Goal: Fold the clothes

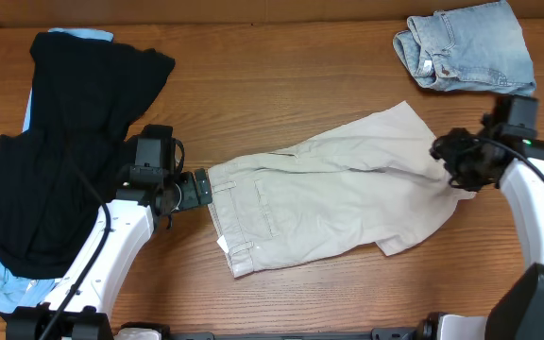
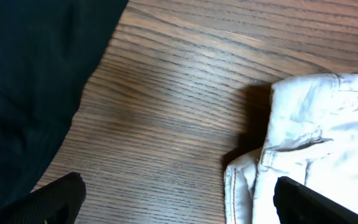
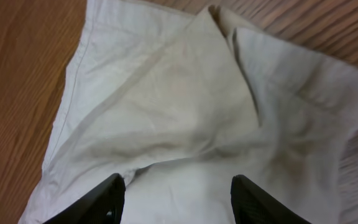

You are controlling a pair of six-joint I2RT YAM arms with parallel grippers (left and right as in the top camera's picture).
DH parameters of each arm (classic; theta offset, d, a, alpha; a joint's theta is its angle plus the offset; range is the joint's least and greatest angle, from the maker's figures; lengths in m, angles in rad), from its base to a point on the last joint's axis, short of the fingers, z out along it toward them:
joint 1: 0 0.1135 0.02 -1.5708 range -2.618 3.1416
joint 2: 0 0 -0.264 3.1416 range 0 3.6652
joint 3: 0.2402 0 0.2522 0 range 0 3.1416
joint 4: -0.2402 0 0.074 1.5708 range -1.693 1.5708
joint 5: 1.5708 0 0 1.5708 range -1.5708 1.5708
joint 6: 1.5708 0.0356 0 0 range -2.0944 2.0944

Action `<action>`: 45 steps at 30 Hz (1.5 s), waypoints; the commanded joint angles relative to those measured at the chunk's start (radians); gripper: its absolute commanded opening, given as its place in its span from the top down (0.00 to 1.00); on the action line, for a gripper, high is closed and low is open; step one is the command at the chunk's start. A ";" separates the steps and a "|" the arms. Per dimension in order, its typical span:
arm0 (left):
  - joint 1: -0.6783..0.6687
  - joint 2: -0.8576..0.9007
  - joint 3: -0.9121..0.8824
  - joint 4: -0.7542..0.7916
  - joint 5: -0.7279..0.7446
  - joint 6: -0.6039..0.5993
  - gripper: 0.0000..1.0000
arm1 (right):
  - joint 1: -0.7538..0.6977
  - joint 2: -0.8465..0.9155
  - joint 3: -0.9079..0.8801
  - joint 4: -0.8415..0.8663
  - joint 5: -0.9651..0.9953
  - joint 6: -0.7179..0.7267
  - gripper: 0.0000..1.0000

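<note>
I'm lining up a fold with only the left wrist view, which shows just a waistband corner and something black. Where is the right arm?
Observer: The right jaws are closing over the opposite, leg end of the khaki shorts, with cloth beneath them.
Operator: How do the shorts lie?
Observer: Spread across the table, waistband toward your side, legs toward the right.
Operator: Anything else out there?
Observer: Denim shorts lie bunched at the far right corner, apart from the khaki pair.
</note>
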 commanded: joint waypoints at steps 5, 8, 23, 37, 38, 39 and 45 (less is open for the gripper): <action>0.002 0.006 0.003 0.006 0.010 0.026 0.00 | 0.066 0.071 -0.064 0.093 0.030 0.099 0.43; 0.002 0.006 0.003 0.007 0.008 0.026 0.00 | 0.073 0.103 -0.064 0.101 0.030 0.099 0.43; 0.002 0.006 0.003 0.006 0.008 0.026 0.00 | 0.074 0.216 -0.065 0.237 0.029 0.095 0.76; 0.002 0.006 0.003 0.024 0.000 0.035 0.00 | 0.132 0.216 0.066 0.538 -0.044 -0.005 0.96; 0.002 0.006 0.003 0.030 0.000 0.044 0.00 | 0.142 0.219 0.066 0.562 -0.026 -0.005 0.96; 0.002 0.006 0.003 0.036 0.000 0.053 0.00 | 0.155 0.224 0.066 0.594 -0.003 -0.004 0.95; 0.002 0.006 0.003 0.081 0.003 0.056 0.00 | 0.235 0.262 0.066 0.695 0.098 -0.004 0.05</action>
